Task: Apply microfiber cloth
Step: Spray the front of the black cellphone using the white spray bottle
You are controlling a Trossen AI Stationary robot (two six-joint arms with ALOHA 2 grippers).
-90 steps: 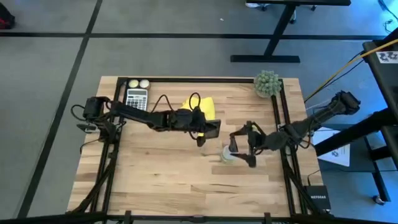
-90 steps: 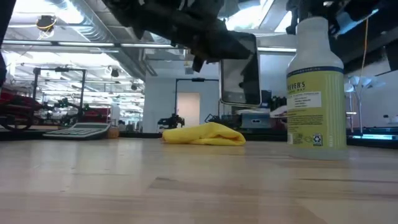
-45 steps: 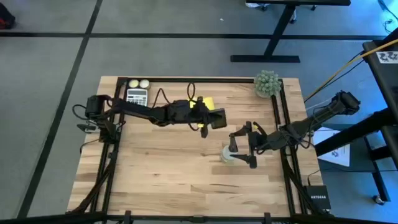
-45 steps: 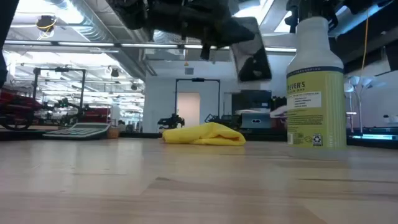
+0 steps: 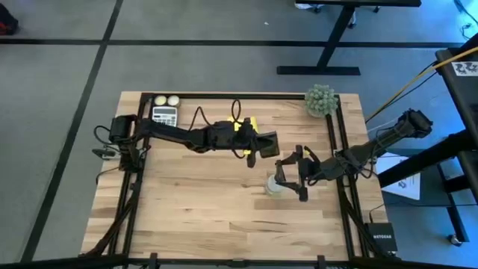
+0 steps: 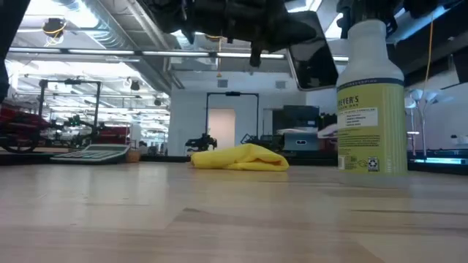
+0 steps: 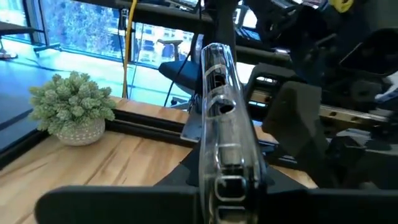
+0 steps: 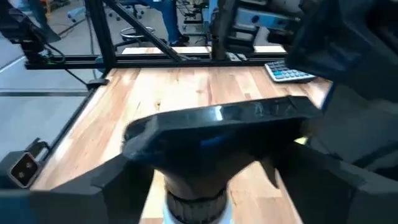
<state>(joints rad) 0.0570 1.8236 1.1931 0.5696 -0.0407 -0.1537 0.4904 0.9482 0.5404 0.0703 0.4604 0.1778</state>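
Note:
The yellow microfiber cloth (image 5: 248, 123) (image 6: 240, 158) lies crumpled on the table's far middle, partly under my left arm. My left gripper (image 5: 258, 146) is just right of it, raised and shut on a black smartphone (image 5: 267, 146) (image 6: 313, 62) in a clear case. A spray bottle (image 5: 273, 185) (image 6: 370, 102) stands upright on the table to the right. My right gripper (image 5: 287, 179) reaches it from the right. Its open fingers flank the bottle's neck (image 8: 194, 202) under the black sprayer head (image 8: 217, 124). My left gripper pinches the smartphone's two flat faces between its fingers at the end nearest the wrist (image 7: 222, 190). The phone (image 7: 219, 124) runs on past the fingers toward the table's right, edge-on in the left wrist view. It is lifted clear of the table and tilted. My right gripper may or may not touch the bottle; I cannot tell.
A calculator (image 5: 164, 117) and two small balls (image 5: 166, 100) sit at the far left corner. A potted plant (image 5: 320, 99) (image 7: 71, 106) stands at the far right corner. A black frame rail borders the table. Bare wood fills the near half.
My left gripper has carried the smartphone up and toward the table's right, closer to the spray bottle. The phone has tipped from nearly upright to strongly tilted. The cloth and the bottle have stayed where they were.

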